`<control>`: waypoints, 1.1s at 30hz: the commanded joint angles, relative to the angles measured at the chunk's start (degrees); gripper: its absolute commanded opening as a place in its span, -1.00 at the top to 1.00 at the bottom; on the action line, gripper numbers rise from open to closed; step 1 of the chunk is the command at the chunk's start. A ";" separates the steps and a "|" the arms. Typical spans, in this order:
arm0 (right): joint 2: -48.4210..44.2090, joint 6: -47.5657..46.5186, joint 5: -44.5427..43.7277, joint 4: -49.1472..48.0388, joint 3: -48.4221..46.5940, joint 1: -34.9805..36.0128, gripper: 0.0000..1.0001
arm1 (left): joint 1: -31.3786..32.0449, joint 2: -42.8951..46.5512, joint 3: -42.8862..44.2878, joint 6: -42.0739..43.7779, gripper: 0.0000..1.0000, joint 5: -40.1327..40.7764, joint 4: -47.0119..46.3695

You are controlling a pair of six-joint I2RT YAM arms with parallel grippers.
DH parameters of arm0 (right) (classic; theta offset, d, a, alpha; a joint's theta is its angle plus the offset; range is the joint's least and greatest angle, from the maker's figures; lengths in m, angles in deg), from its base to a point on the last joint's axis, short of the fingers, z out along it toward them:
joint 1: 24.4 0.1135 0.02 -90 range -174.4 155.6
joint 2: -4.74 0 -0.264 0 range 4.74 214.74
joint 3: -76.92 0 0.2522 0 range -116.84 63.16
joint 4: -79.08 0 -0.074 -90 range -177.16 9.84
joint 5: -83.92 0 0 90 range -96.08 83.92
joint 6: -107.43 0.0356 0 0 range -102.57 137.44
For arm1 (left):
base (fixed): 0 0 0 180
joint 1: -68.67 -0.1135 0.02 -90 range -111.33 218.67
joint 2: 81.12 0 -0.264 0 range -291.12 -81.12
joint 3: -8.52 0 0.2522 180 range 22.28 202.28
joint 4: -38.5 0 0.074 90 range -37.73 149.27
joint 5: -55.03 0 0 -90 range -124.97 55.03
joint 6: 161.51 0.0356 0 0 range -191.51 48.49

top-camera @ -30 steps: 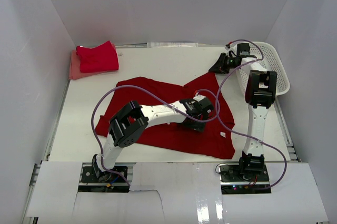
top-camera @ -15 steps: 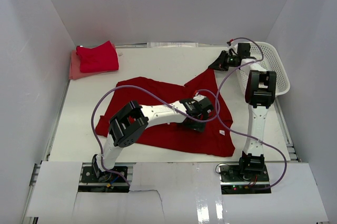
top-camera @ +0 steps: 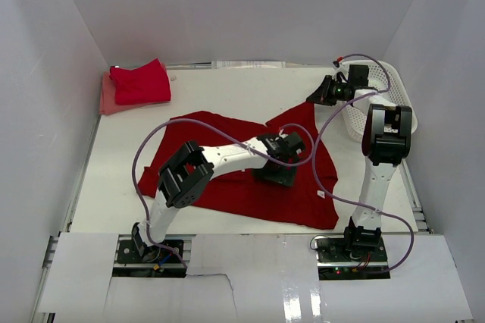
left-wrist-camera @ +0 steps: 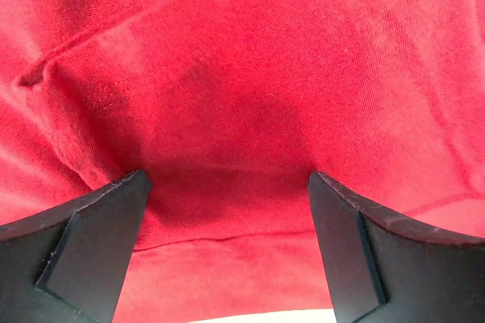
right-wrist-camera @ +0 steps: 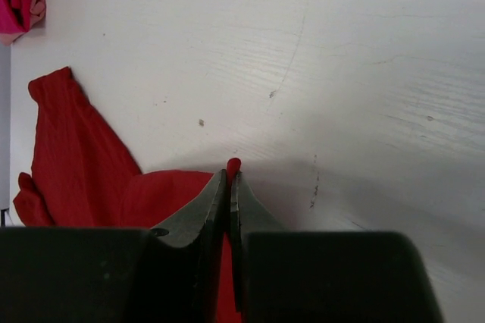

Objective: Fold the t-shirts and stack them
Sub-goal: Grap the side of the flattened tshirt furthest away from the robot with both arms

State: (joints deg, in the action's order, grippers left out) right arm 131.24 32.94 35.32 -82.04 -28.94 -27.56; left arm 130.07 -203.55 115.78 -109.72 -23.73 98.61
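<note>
A deep red t-shirt (top-camera: 227, 186) lies spread across the middle of the table. My left gripper (top-camera: 277, 165) is down on its right half, open, with both fingers (left-wrist-camera: 91, 239) resting on the red cloth (left-wrist-camera: 250, 73) and a seam between them. My right gripper (top-camera: 320, 94) is at the shirt's far right corner, shut on it. A small nub of red cloth (right-wrist-camera: 233, 164) pokes out past the tips of the right gripper (right-wrist-camera: 229, 177). At the back left, a folded red t-shirt (top-camera: 140, 83) lies on a salmon-pink one (top-camera: 108, 101).
A white lattice basket (top-camera: 390, 73) stands at the back right, right beside the right arm. White walls close in the table on three sides. Purple cables loop over the shirt from both arms.
The right gripper closed on the shirt's far corner and rose a little, lifting that corner with it. The left gripper stayed open and edged slightly away from the arm bases on the cloth.
</note>
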 commanded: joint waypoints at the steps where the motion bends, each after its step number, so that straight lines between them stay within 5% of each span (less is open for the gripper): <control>1: 0.77 -1.71 -0.98 0.23 -1.68 -0.36 0.85 | -6.19 -1.77 -0.87 1.20 -0.96 -11.15 5.43; 10: 1.21 -1.71 -1.85 1.81 -2.48 -0.27 0.85 | -39.13 10.72 2.57 9.81 -0.96 -17.84 7.17; 27: 0.24 -3.64 -2.74 3.31 -2.30 0.70 0.85 | -59.47 10.20 4.42 10.81 -0.96 -13.97 8.06; 33: 0.24 -3.64 -2.04 3.40 -2.21 0.87 0.85 | -70.26 12.56 -1.20 6.23 -0.96 -28.09 -2.37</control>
State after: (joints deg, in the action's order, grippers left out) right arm 132.72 30.43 32.68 -79.39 -29.09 -26.88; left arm 63.83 -194.09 116.98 -100.70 -44.08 102.57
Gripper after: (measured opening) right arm 0.087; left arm 0.978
